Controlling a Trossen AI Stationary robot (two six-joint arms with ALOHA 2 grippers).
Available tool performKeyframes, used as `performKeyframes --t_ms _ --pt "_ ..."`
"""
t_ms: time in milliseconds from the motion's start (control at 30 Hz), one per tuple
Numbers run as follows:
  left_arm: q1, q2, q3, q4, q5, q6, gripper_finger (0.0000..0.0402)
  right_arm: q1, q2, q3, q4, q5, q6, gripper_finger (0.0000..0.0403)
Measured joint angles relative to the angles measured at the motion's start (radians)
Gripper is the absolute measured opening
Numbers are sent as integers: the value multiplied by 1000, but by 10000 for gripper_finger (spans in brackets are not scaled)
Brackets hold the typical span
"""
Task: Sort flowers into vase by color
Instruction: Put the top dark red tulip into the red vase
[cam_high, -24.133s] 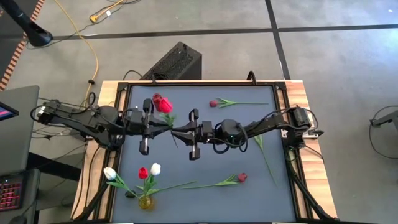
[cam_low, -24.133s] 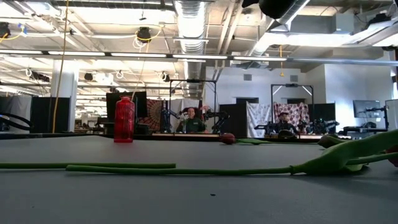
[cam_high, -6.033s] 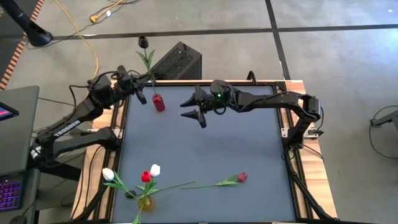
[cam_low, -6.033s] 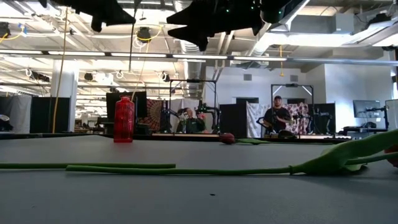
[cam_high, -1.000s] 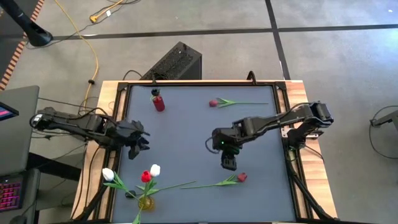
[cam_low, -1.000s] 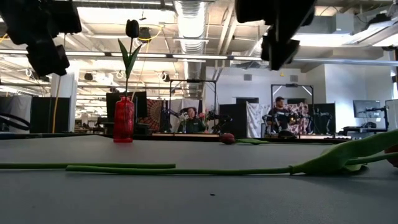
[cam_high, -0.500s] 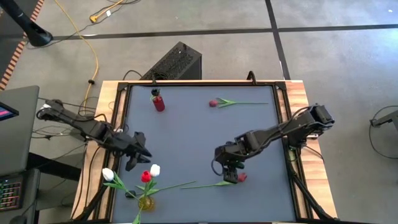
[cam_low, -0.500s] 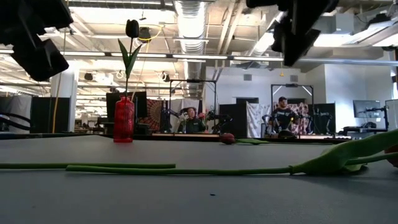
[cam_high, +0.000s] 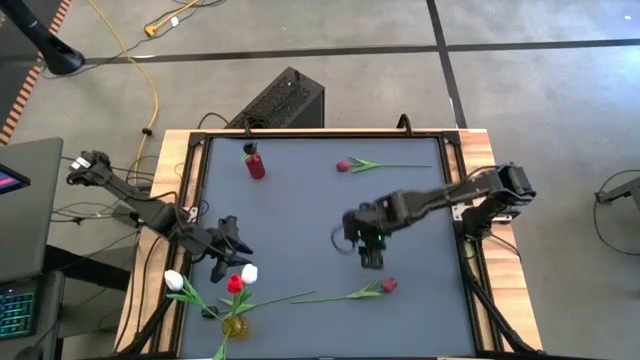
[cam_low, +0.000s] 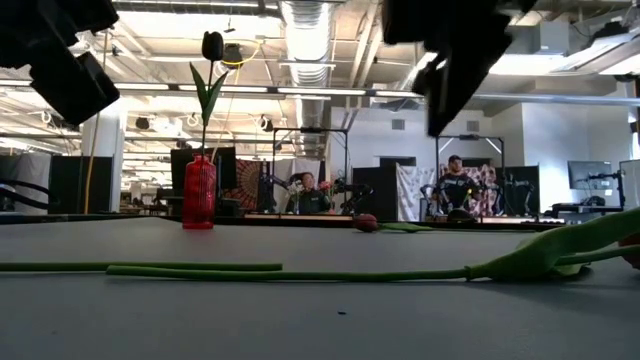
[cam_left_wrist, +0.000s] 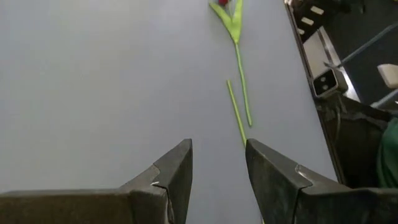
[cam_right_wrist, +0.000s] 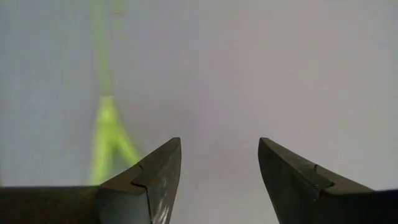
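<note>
From above, the artificial red tulip with a thin green stem (cam_high: 352, 294) lies flat on the dark grey table mat (cam_high: 300, 210) near its front edge, head to the right. It looks light, with a thin bendy stem and a soft head, so the sound hold is probably across the stem near the leaves, not on the bloom. The right gripper (cam_high: 371, 257) hovers just behind it, arm folded in from the right rim, jaws spread and empty. The left gripper (cam_high: 222, 262) hangs just behind the small yellow vase (cam_high: 234, 325) holding one red and two white tulips; a second red tulip (cam_high: 375, 164) lies at the back, near the red ribbed vase (cam_high: 255, 165).

At table level, that red vase holds a dark-headed tulip (cam_low: 209, 75) upright; the near stem runs across the foreground.

The left wrist camera shows its fingers (cam_left_wrist: 169, 177) parted, nothing between, green stems beyond.

The right wrist camera shows its fingers (cam_right_wrist: 155, 174) wide over bare mat, a blurred green stem off to one side
</note>
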Motion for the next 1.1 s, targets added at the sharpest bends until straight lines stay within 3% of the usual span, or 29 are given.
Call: performKeyframes --t_ms 300,600,833,1100 --pt "0 73 0 88 -4 3 137 -408 0 0 -34 0 -344 240" --pt "2 88 0 86 -51 -4 137 -775 8 -14 89 0 -522 240" --pt "2 88 0 86 -74 -11 137 -923 27 -72 169 -41 -695 240" --pt "5 88 0 85 -113 -12 137 -989 135 -92 127 -75 -836 240"
